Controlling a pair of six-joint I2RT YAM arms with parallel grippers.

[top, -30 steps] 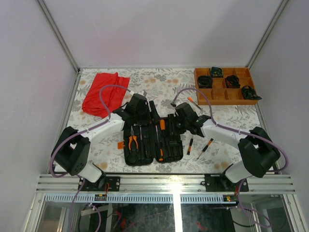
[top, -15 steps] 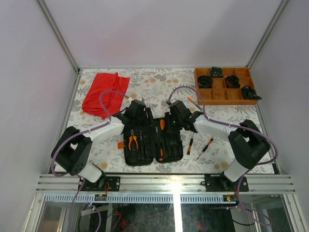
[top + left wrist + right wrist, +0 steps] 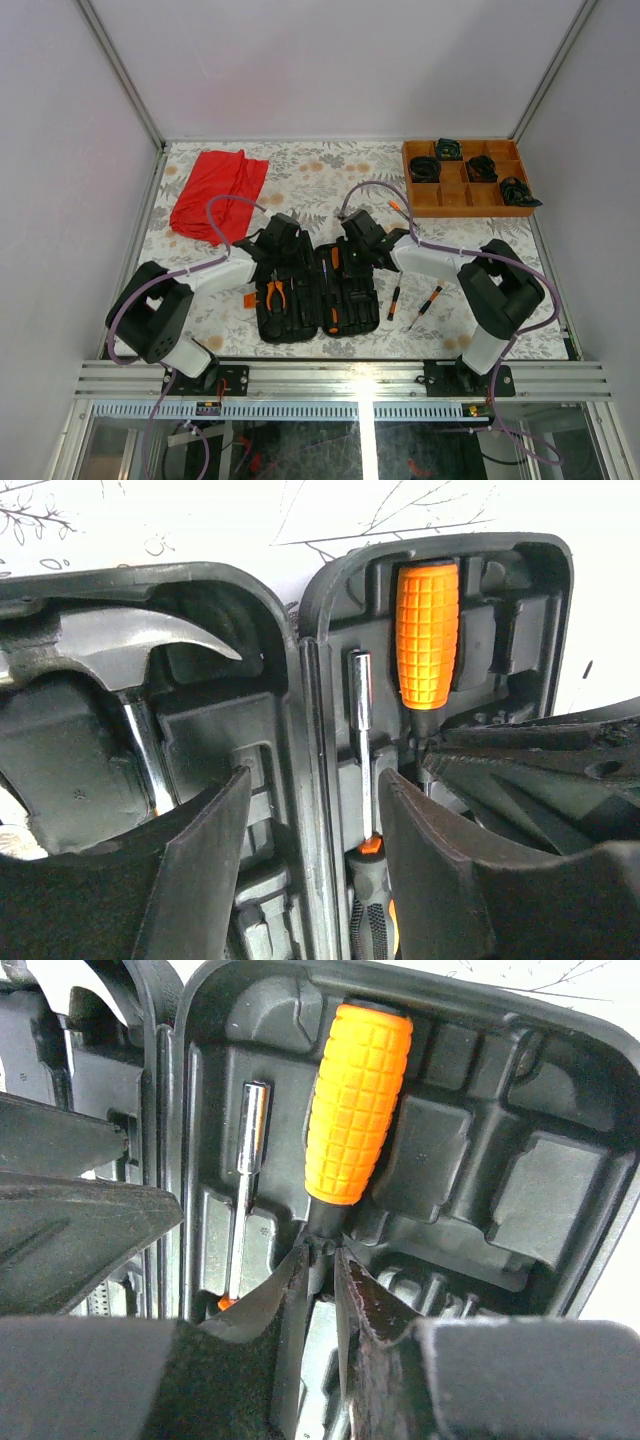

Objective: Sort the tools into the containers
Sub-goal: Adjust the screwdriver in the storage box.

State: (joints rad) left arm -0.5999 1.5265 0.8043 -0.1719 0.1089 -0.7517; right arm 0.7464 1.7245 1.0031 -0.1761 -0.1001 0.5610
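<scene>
Case: the black tool case (image 3: 360, 318) lies opened flat in the middle of the table (image 3: 320, 180), just ahead of both arms. Its moulded slots face up, so each tool can only go in its own bed.
Fat screwdriver: the screwdriver with the chunky orange grip (image 3: 357, 1100) lies at the far end of the right half, grip toward the rim. It looks lined up with its slot, though I can't tell whether it is fully seated.
Right end effector: the right end effector (image 3: 320, 1270) is pinched narrow on the thin neck just below that orange grip, both fingers seeming to touch it. I'd guess it holds there because the grip is too fat and the slot walls crowd it.
Left end effector: the left end effector (image 3: 310, 820) is part open with nothing in it. It hangs astride the hinge ridge, likely to steady the case.
Stowed tools: the hammer (image 3: 130, 650) and the pliers (image 3: 275, 293) sit in the left half, and a thin silver driver (image 3: 362, 740) lies beside the hinge.
Loose tools: two small screwdrivers (image 3: 394, 301) (image 3: 425, 307) lie on the table just right of the case, not yet sorted.
Further off: a wooden tray (image 3: 455, 197) with black coils sits at the far right, and a red cloth (image 3: 215, 190) at the far left. Both are well apart from the work.
</scene>
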